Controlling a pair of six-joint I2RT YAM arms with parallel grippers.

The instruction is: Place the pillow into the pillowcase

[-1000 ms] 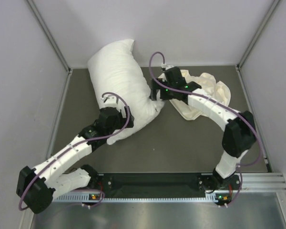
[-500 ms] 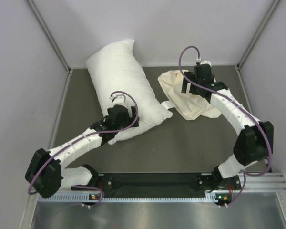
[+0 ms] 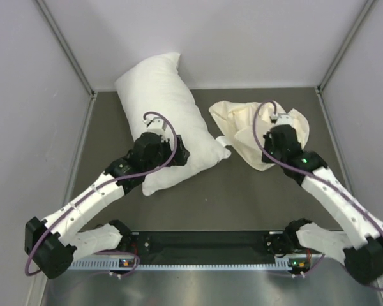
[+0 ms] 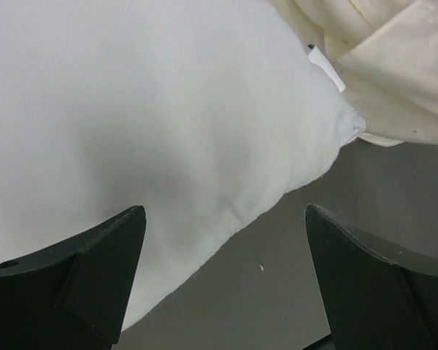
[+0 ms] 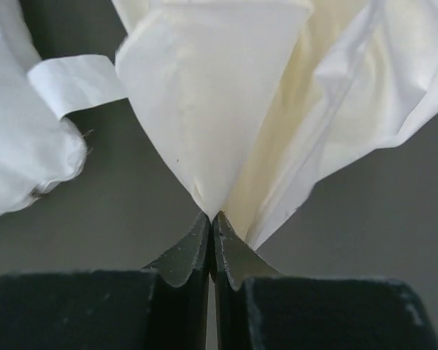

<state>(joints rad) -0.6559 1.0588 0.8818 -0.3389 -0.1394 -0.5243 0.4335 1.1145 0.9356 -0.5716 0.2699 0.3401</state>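
The plump white pillow (image 3: pixel 163 108) lies slanted at the back left, its upper end against the back wall. The crumpled cream pillowcase (image 3: pixel 242 124) lies just right of it. My left gripper (image 3: pixel 177 155) is open over the pillow's near right edge, one finger above the pillow (image 4: pixel 131 109) and the other above bare table, gripping nothing. My right gripper (image 3: pixel 269 145) is at the pillowcase's near side. In the right wrist view it (image 5: pixel 212 216) is shut on a pulled-up point of the pillowcase (image 5: pixel 226 95). The pillow's corner (image 5: pixel 22 146) and its white label (image 5: pixel 77 82) show at the left.
Grey walls (image 3: pixel 25 95) enclose the dark table (image 3: pixel 242 197) on the left, back and right. The pillowcase (image 4: pixel 394 65) nearly touches the pillow's right corner. A metal rail (image 3: pixel 210 255) with both arm bases runs along the near edge.
The right arm swung from the pillow's corner across the pillowcase to its near side, and its jaws shut on the cloth. The left arm shifted slightly along the pillow's near edge, staying open.
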